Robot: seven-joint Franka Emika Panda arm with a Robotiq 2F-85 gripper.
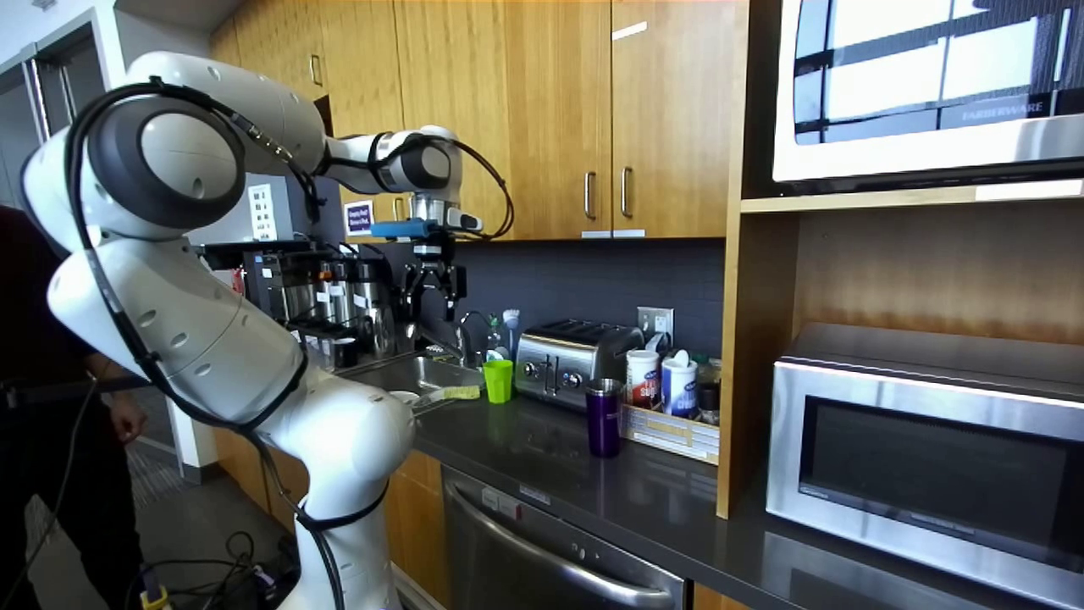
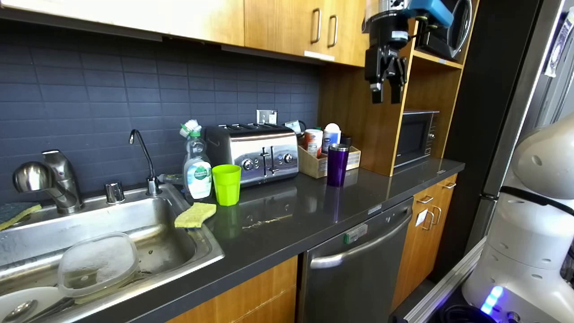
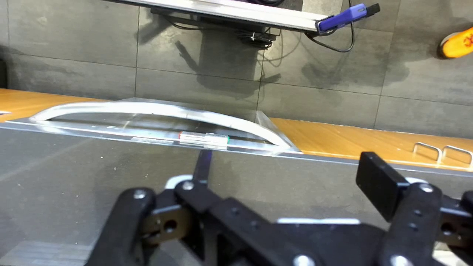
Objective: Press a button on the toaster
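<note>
Two fingers (image 3: pixel 382 186) of your end effector (image 2: pixel 387 96) are standing wide apart in the wrist view, so it is hanging released. It is pointing down from high above the tabletop (image 2: pixel 269 237), well apart from the toaster (image 2: pixel 269 143). The wrist view is showing the tabletop's front edge and the dishwasher handle (image 3: pixel 147 107) beyond the fingers.

The toaster is sitting on the tabletop near the tiled wall (image 2: pixel 157 89), between the cup (image 2: pixel 226 185) and the box (image 2: pixel 310 163). Its silver front is bearing two knobs (image 2: pixel 247 164) and two levers (image 2: pixel 264 154); any buttons there are looking too small for you to make out.

Closer to the sink (image 2: pixel 204 255), the green cup is standing just beside the toaster, and the bottle (image 2: pixel 198 177) is standing next to the cup. The sponge (image 2: pixel 196 215) is lying on the sink's rim, and a clear tub (image 2: pixel 107 285) is resting inside the sink.

Beyond the toaster's other end, the box is carrying two cans (image 2: pixel 331 138), while the purple tumbler (image 2: pixel 337 166) is standing just in front of the box. In an exterior view, a microwave (image 1: pixel 923 474) is sitting on the tabletop under a shelf (image 1: pixel 847 203), and a partly hidden person (image 1: pixel 68 500) in dark clothes is standing behind your arm (image 1: pixel 237 330).
</note>
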